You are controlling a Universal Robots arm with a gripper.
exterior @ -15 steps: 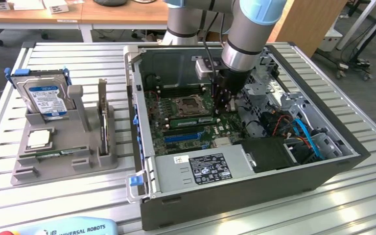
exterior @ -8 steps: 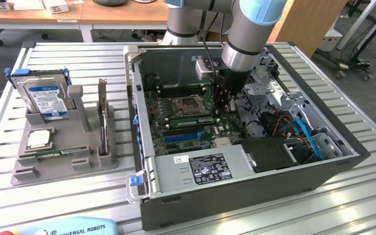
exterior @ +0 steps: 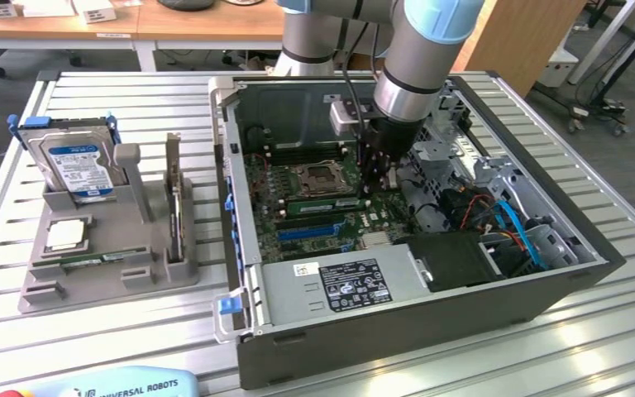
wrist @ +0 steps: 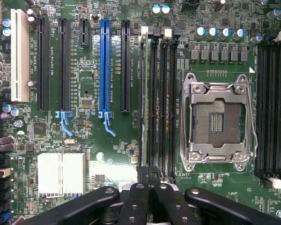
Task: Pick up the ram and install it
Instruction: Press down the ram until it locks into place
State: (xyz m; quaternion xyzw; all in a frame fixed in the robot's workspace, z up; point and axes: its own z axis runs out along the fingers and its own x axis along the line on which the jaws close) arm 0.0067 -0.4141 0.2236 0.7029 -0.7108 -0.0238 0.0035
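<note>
You have the open computer case (exterior: 538, 285) filling the centre and right of the exterior view, lying on its side on the slatted metal table (exterior: 627, 347). Inside it lie the large green motherboard (exterior: 295, 211) with its empty processor socket (exterior: 326, 177), a grey power supply (exterior: 334, 285) with a white label along the lower edge, and a bundle of blue and orange cables (exterior: 516, 227) toward the right.

At the left of that frame you see the grey parts holder (exterior: 108, 273). It carries the silver hard drive (exterior: 73, 165) with the blue label standing upright in its rear slot, a pale square chip (exterior: 66, 234) lying flat in a recess, and a thin board (exterior: 174, 194) standing on edge.

The ram (wrist: 144, 93) shows edge-on in the wrist picture, a thin pale-green strip standing in the memory slot nearest the blue expansion slot (wrist: 104, 65). Its long axis runs up and down that picture, parallel to the neighbouring empty black slots (wrist: 161, 103), beside the socket.

The arm comes down nearly vertically from the top centre of the exterior view into the case. The gripper (wrist: 149, 174) sits directly over the end of the ram, its dark fingers (wrist: 155, 180) pressed together there; they do not pinch the stick.
</note>
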